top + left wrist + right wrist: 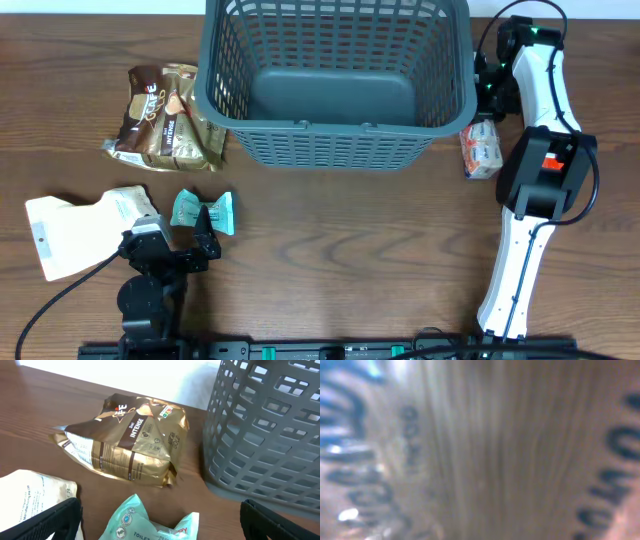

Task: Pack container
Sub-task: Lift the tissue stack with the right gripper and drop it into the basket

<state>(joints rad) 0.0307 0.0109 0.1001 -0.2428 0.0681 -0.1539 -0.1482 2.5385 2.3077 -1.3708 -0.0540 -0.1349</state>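
The basket (pixel 340 140) stands at the far edge of the table (pixel 350 240), near the middle, and its solid floor is bare: nothing has been packed yet, so the whole job appears to lie ahead.

Several items wait outside it. Just beside the basket's right front corner lies a small orange-and-white packet (pixel 481 150). The right gripper (pixel 485 122) reaches down onto it from above. The right wrist view is filled by blurred printed wrapping, very close to the lens, which suggests a pick-up is under way here. No fingers show in that view, and from overhead the jaws are hidden, so it cannot be told whether the grip has closed.

To the basket's left a brown-and-gold coffee bag (pixel 165 118) lies near the corner, apart from the wall. Nearer the front edge are a teal tissue packet (pixel 203 212) and, to its left, a white pouch (pixel 85 225).

The left gripper (pixel 172 240) hangs over these two with jaws spread wide and nothing between them; its fingers (pixel 50 520) frame the teal packet in the left wrist view.

By this reading, the small packet is likely the first to go in, with the three on the left to follow.
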